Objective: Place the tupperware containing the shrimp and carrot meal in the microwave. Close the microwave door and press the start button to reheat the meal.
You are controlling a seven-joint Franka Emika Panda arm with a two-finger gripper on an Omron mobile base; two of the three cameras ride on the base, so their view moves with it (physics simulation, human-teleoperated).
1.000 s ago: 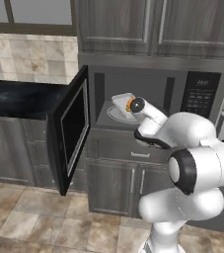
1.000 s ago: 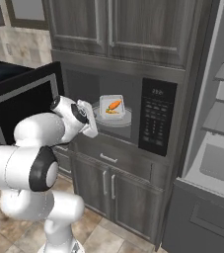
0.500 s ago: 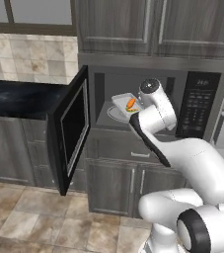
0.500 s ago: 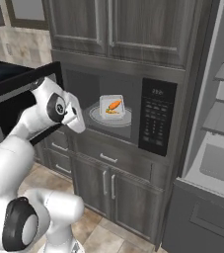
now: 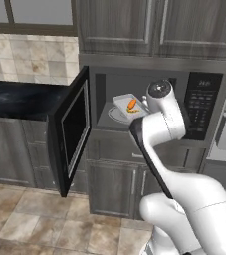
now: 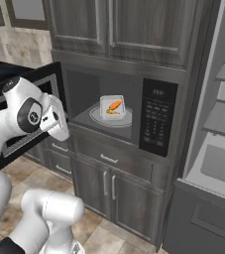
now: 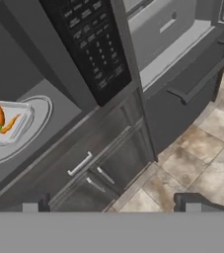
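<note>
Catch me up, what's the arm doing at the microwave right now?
The tupperware with the shrimp and carrot meal already sits on the turntable plate inside the microwave. The microwave door is wide open, swung out to the left. The gripper holds nothing, its jaws open, and hangs outside the cavity in front of the lower cabinets. Closing the door and pressing start are not yet done.

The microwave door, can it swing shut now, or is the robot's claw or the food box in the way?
The robot's claw blocks it. The tupperware sits fully inside the microwave on the turntable plate. The microwave door hangs wide open to the left. The open claw is outside the oven, in front of the opening and holding nothing.
</note>
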